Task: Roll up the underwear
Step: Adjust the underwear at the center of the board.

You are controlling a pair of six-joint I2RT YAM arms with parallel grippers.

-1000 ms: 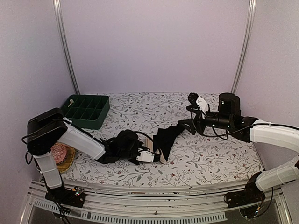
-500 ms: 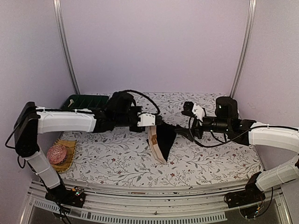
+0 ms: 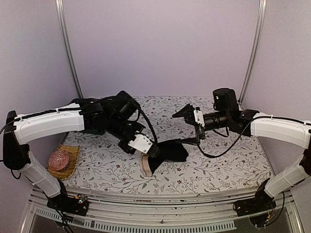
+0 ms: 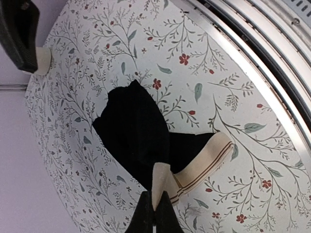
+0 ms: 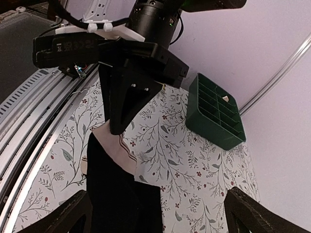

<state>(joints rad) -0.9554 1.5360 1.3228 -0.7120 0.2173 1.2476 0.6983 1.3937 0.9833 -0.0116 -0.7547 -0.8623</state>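
Note:
The underwear [image 3: 171,150] is a black garment with a cream, brown-striped waistband [image 3: 145,166], hanging mid-table above the floral cloth. My left gripper [image 3: 154,151] is shut on a folded piece of that band, pinched between the fingertips [image 4: 155,201] in the left wrist view, with the black fabric [image 4: 136,136] spread beyond it. My right gripper [image 3: 187,127] hovers open just right of the garment, touching nothing. In the right wrist view, the black fabric [image 5: 121,194] lies between its wide-apart fingers [image 5: 73,213], under the left gripper [image 5: 121,119].
A dark green compartment tray [image 5: 214,111] stands at the back left, mostly hidden by the left arm in the top view. A pink knitted ball [image 3: 60,159] sits in a woven dish [image 3: 73,154] at the front left. A metal rail [image 3: 160,199] runs along the table's near edge.
The left arm raised the garment by its band over mid-table. The right gripper shifted sideways and its jaws spread wider.

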